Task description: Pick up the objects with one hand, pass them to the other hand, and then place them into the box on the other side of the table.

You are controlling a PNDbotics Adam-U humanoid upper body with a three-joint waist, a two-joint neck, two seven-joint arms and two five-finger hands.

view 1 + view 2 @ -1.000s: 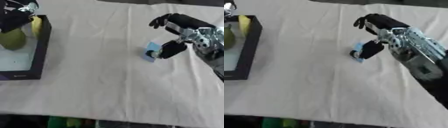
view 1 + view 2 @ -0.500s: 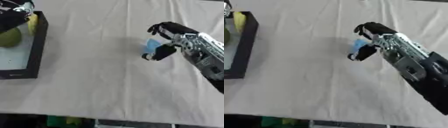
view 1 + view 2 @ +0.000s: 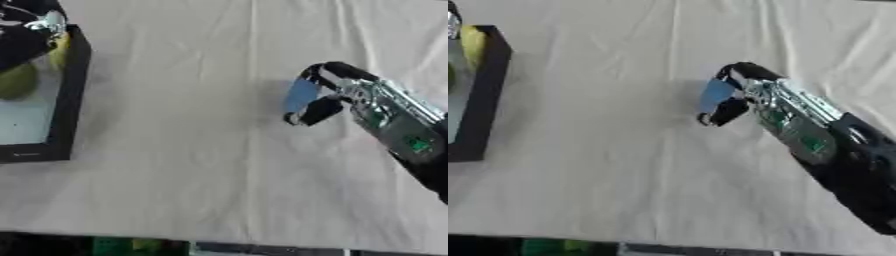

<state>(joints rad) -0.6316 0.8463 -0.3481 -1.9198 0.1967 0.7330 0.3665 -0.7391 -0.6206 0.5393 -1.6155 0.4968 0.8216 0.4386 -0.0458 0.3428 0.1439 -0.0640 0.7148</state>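
Right hand now clenched around the small blue thing, still down at the desk and moving left vs 1s ago, so grasp's done imo, handoff next.

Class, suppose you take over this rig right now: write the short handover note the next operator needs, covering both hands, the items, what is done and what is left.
Right hand: shut on a small blue object, held down at the white cloth near the table's middle.
Left hand: over the black box at the left edge; its fingers cannot be made out.
In the box: a green fruit and a yellow item.
Done: blue object grasped.
Left: pass it to the left hand, then place it in the box.
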